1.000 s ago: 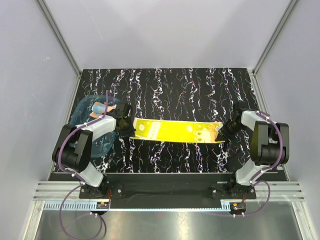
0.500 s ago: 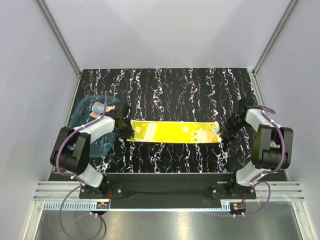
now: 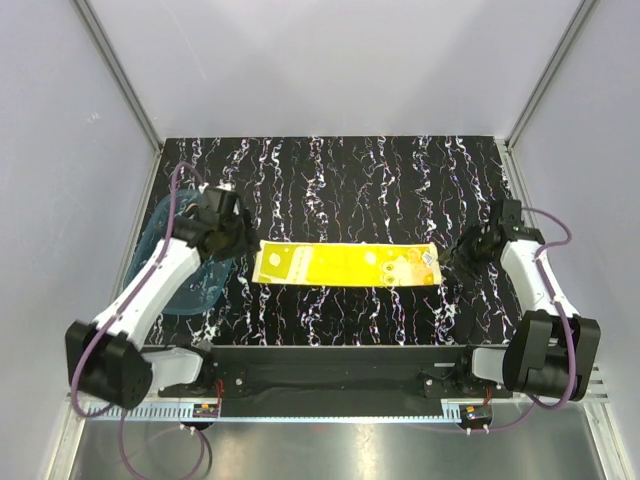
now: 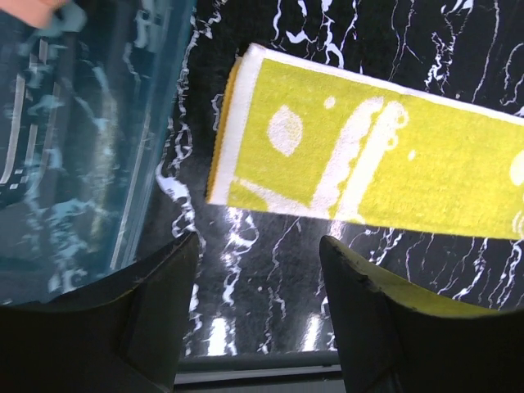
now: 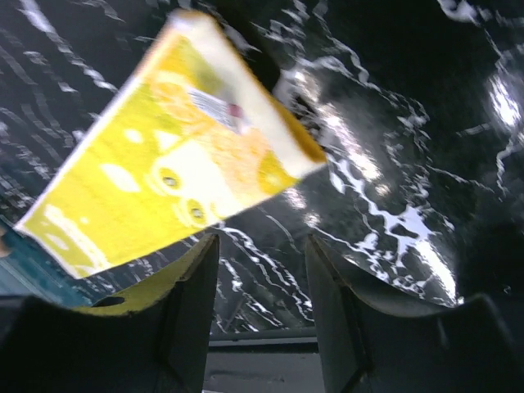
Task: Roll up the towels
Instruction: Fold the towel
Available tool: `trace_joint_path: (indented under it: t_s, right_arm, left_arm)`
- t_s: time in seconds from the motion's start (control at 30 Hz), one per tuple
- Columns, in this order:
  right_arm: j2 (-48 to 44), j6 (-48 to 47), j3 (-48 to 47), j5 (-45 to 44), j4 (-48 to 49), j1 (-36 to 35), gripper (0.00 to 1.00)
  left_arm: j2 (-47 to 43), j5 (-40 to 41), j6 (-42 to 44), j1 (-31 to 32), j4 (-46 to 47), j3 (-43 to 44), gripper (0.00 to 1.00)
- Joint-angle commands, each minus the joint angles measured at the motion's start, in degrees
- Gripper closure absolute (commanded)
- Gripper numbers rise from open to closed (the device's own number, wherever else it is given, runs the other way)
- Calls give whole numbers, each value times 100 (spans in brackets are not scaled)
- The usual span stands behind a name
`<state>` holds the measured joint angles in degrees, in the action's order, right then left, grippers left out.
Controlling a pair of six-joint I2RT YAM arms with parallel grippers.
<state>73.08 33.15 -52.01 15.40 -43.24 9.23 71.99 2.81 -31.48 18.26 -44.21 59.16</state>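
Only a cropped sliver of orange-pink towel (image 4: 29, 8) inside teal tray (image 4: 82, 164).

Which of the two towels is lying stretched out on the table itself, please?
The yellow towel, a long flat strip on the dark table; the orange-pink towel shows only as a corner at the teal tray.

The top view looks steeply down from above and behind the arm bases, far enough off to hold the whole tabletop (image 3: 340, 170). The left wrist view hangs close over the left side, facing down past the left hand (image 4: 258, 246) at the tray (image 4: 82, 147) and the left end of the yellow towel (image 4: 368, 164). The right wrist view, equally close and tilted, looks past the right hand (image 5: 262, 241) at the towel's right end. All three views share that towel.
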Motion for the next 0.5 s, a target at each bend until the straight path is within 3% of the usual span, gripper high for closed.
trace_joint_path:
  t_s: [0.0,0.2,0.47]
  right_arm:
    - [-136,209,454,-467,-63,43,47]
    - [13,342,850,-388,342,96,47]
    - [505,430,991,-345,773,96,46]
  left_arm:
    - [-605,395,502,-33,-501,123,34]
    - [-1274,1044,916,-33,-194,-491,34]
    - [-1143,1108,960,-42,-159,-502,34]
